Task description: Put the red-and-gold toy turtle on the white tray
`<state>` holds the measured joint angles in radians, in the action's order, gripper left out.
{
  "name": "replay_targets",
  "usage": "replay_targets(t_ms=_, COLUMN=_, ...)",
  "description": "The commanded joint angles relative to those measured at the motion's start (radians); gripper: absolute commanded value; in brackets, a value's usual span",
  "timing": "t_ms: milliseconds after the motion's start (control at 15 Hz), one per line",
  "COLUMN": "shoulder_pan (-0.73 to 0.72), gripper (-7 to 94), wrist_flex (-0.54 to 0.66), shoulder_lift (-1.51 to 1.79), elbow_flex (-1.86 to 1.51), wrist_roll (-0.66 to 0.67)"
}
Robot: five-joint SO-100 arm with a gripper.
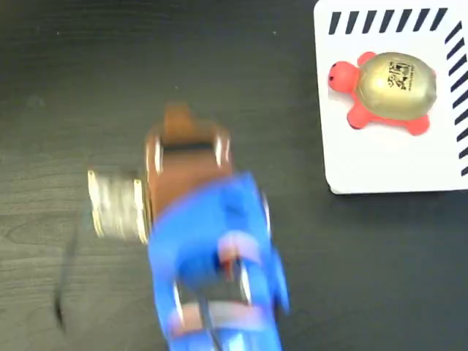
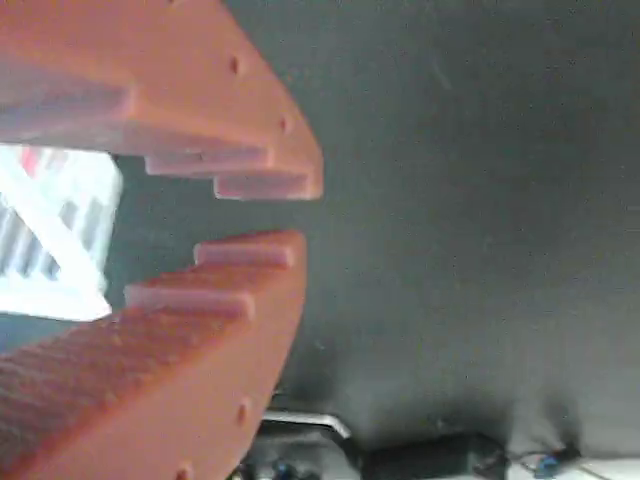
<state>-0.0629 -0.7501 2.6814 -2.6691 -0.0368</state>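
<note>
Orange ridged fingers [image 2: 250, 180] fill the left of the wrist view, and we see the gripper [image 2: 262, 212] with a narrow gap between its tips and nothing in it, so it reads as released and empty. Behind them lies mostly the dark tabletop [image 2: 470, 200], with part of the white tray at the left. In the fixed view the blurred blue arm [image 1: 212, 270] sits at lower centre, well apart from the load. At the upper right, the red-and-gold toy turtle [image 1: 387, 91] rests upright on the white tray [image 1: 380, 172], head toward the left. We judge the placing done, which would explain the arm standing clear.
</note>
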Motion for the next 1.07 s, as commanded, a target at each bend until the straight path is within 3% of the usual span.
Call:
replay_targets(t_ms=0, shoulder_pan=0.02, gripper=0, wrist_flex=-0.098, shoulder_lift=0.235, elbow_flex=-0.089, wrist_roll=0.018)
replay_targets(t_ms=200, shoulder_pan=0.046, gripper=0, wrist_flex=-0.273, shoulder_lift=0.354, elbow_flex=-0.135, wrist_roll=0.023)
replay_targets(t_ms=667, shoulder_pan=0.054, gripper=0, wrist_flex=-0.509, shoulder_lift=0.537, elbow_flex=-0.245, wrist_roll=0.018)
replay_targets(t_ms=1000, shoulder_pan=0.072, gripper=0, wrist_flex=-0.525, shoulder_lift=0.568, elbow_flex=-0.25, wrist_roll=-0.009)
